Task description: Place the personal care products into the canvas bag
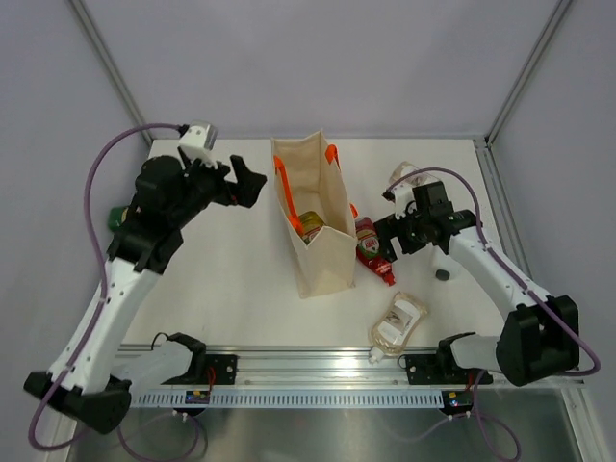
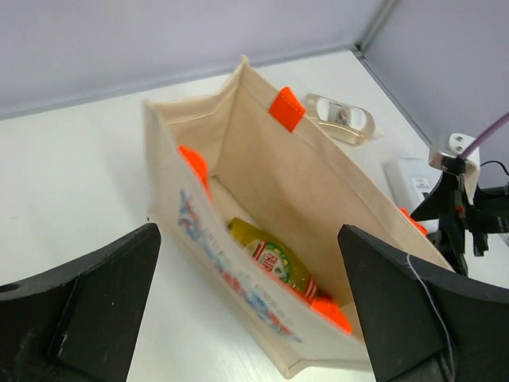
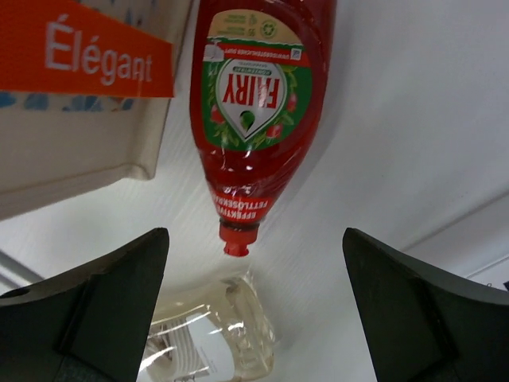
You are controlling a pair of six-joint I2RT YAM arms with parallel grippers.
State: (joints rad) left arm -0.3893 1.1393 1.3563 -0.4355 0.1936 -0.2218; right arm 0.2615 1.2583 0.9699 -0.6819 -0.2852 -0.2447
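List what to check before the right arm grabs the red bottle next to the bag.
1. Open, empty right gripper: ok.
2. Flat, uncovered red bottle under it: ok.
3. Gap between the bottle's cap and the refill pouch: ok.
4. Upright canvas bag with its mouth open: ok.
5. Room inside beside the yellow bottle: ok.
6. Open left gripper off to the side of the bag's mouth: ok.

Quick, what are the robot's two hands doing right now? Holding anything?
Left gripper: open, holding nothing, pointed at the canvas bag.
Right gripper: open, holding nothing, over the red bottle.
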